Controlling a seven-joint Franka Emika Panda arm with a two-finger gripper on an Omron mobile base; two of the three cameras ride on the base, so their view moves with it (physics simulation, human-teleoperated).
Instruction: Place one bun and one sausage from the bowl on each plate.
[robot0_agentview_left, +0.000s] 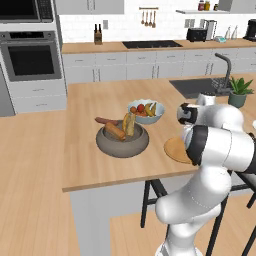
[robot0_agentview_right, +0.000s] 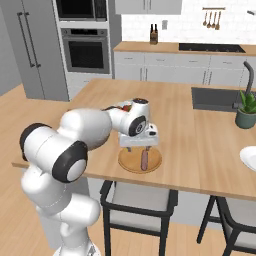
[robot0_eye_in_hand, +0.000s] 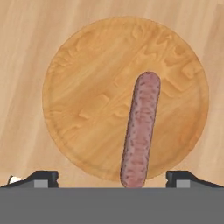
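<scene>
- Kitchen island with a pale wood worktop (robot0_agentview_left: 95, 150), oven and cabinets behind, sink and a potted plant (robot0_agentview_right: 247, 111) at the far side.
- Hovering over the tan wooden plate (robot0_eye_in_hand: 83, 109) with the end effector (robot0_eye_in_hand: 111, 179) released: fingertips (robot0_eye_in_hand: 41, 178) spread wide on either side of the sausage (robot0_eye_in_hand: 141, 129), touching nothing.
- Lying on that plate, near its front rim, one end of the sausage reaching just past the edge in the hand view; no bun beside it.
- Well to the left along the worktop, the dark stone-like bowl (robot0_agentview_left: 122, 142), holding buns (robot0_agentview_left: 115, 131) and at least one more sausage (robot0_agentview_left: 106, 120) leaning over its far rim.
- Just behind the grey bowl, a pale bowl of fruit (robot0_agentview_left: 146, 111); not part of the job.
- At the right edge of the right base view, a sliver of the white plate (robot0_agentview_right: 248, 157), bare as far as can be seen.
- Judged stage: first sausage set down, three items left to carry.
- Likely handling of a bun: light and soft, easily squashed, so best pinched gently across its narrow width near the middle.
- Likely handling of a sausage: light, fairly firm, round and smooth, prone to rolling or slipping; best gripped across the middle of its length, jaws square to it.
- Risk: crowded bowl, so neighbouring pieces likely to be nudged on the way in.
</scene>
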